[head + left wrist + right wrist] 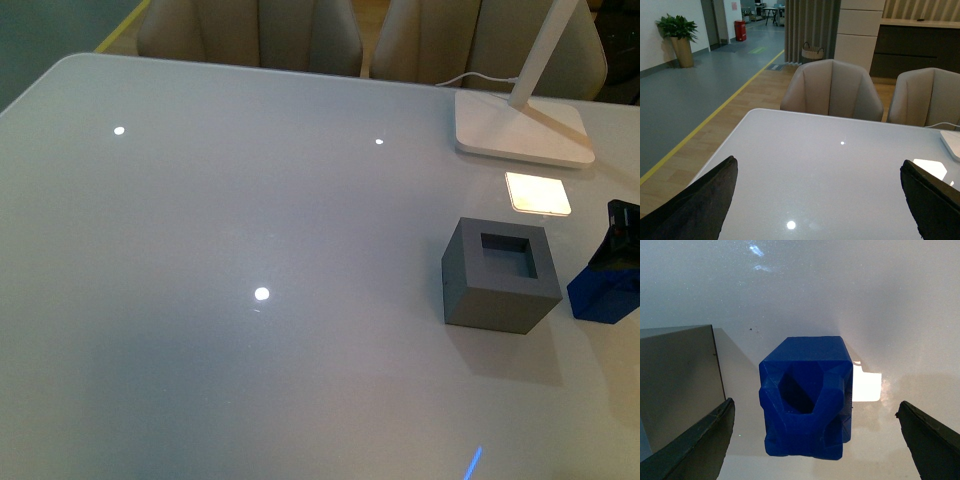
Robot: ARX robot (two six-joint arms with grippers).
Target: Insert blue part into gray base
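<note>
The gray base [500,275], a matte cube with a square hole in its top, stands on the white table at the right. The blue part [603,292] stands on the table just right of it, apart from it. In the right wrist view the blue part [807,397] lies between the open fingers [700,445] of my right gripper [815,404], untouched by either one, with the gray base [677,385] beside it. A black piece of that gripper [622,235] shows above the blue part. My left gripper [818,167] is open and empty over bare table.
A white lamp base [522,128] with its slanted arm stands behind the gray base, and a bright light patch [538,193] lies between them. Beige chairs [832,90] stand beyond the table's far edge [840,116].
</note>
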